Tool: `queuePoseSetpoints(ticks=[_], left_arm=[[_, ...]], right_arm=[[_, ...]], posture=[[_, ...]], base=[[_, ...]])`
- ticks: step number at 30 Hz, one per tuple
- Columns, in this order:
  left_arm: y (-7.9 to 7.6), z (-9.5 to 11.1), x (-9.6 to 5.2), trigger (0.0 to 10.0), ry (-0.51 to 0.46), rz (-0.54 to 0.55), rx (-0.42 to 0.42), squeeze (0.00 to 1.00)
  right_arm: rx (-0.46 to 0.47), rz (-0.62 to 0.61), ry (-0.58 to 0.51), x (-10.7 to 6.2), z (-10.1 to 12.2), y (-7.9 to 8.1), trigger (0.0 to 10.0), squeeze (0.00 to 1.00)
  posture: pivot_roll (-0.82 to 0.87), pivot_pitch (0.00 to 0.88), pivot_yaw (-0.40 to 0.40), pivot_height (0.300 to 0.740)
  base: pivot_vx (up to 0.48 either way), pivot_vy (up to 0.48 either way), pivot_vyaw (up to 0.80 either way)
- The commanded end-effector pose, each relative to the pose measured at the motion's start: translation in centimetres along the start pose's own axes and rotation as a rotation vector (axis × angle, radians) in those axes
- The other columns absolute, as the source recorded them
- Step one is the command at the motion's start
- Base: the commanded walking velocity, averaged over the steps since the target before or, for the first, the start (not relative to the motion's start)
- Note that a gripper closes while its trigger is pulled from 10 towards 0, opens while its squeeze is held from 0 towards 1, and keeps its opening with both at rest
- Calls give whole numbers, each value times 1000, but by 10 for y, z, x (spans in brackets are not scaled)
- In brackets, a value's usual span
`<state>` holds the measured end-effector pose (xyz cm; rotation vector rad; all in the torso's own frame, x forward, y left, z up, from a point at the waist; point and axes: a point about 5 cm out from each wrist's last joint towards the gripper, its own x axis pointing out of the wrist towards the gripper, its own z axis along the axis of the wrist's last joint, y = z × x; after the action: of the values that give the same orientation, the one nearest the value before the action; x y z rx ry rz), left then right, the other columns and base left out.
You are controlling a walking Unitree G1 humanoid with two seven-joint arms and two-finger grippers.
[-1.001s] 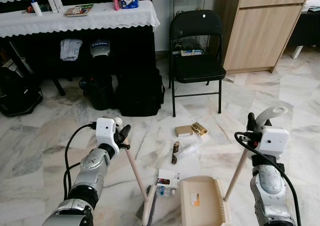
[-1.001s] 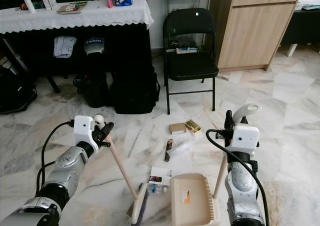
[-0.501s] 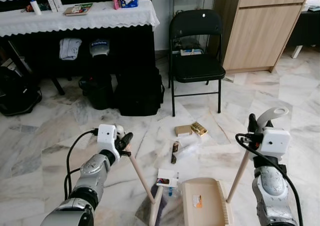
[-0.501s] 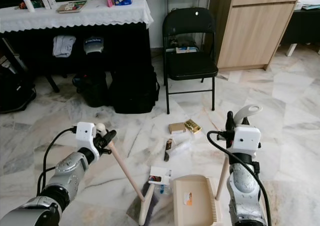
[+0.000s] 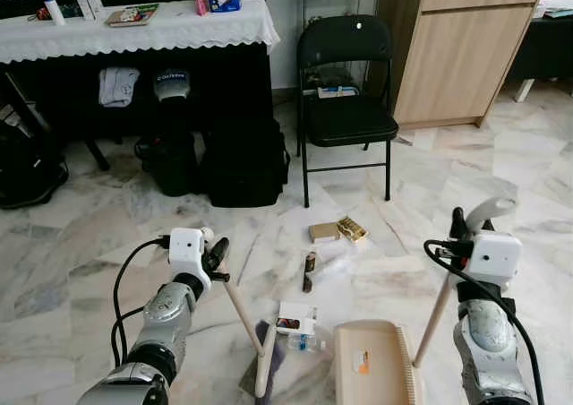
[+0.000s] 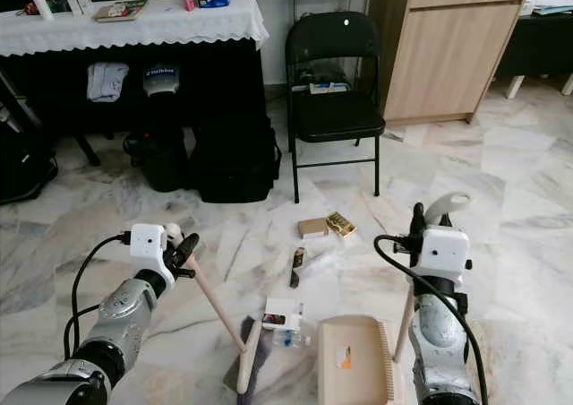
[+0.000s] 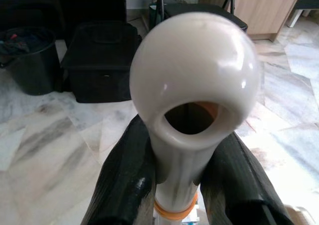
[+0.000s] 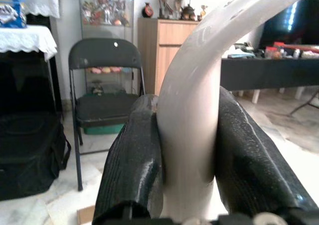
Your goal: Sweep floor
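Note:
My left gripper (image 5: pixel 218 254) is shut on the cream top of a broom handle (image 5: pixel 242 311); the wooden stick slants down to the dark broom head (image 5: pixel 262 369) on the marble floor. My right gripper (image 5: pixel 464 228) is shut on the curved white handle (image 8: pixel 194 100) of a beige dustpan (image 5: pixel 372 374), which rests flat on the floor right of the broom head. Litter lies between and beyond them: a small card and bottle (image 5: pixel 298 323) by the broom head, a dark wrapper (image 5: pixel 308 271), a clear wrapper, a brown box (image 5: pixel 324 232) and a gold packet (image 5: pixel 352 229).
A black folding chair (image 5: pixel 346 82) stands beyond the litter, a wooden cabinet (image 5: pixel 457 47) to its right. A cloth-covered table (image 5: pixel 134 29) with black bags and a bin (image 5: pixel 170 163) beneath stands at the back left. Open marble floor lies on both sides.
The broom head has stayed about where it was, close to the card and bottle by the dustpan. The camera view has shifted slightly. Both grippers keep their holds.

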<state>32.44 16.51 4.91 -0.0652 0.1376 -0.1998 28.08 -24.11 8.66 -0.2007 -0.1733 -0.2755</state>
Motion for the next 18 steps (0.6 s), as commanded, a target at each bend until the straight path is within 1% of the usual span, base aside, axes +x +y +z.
queuePoseSetpoints(ticks=[1,8,13,18], left_arm=[[2,0,-1,10000,-4,4,20,0],[6,6,0,10000,-23,13,19,0],[7,8,2,10000,-30,14,19,0],[7,11,3,10000,-43,26,11,0]], right_arm=[[-5,-23,-11,1,0,-6,10000,0],[-18,-45,65,-7,-19,-9,10000,0],[-16,-45,75,-9,-22,-8,10000,0],[-11,-44,56,-9,-21,-7,10000,0]], posture=[[-19,0,46,740],[-13,0,48,740],[-15,0,48,740],[-17,0,49,740]], base=[[0,0,0],[0,0,0],[0,0,0],[0,0,0]])
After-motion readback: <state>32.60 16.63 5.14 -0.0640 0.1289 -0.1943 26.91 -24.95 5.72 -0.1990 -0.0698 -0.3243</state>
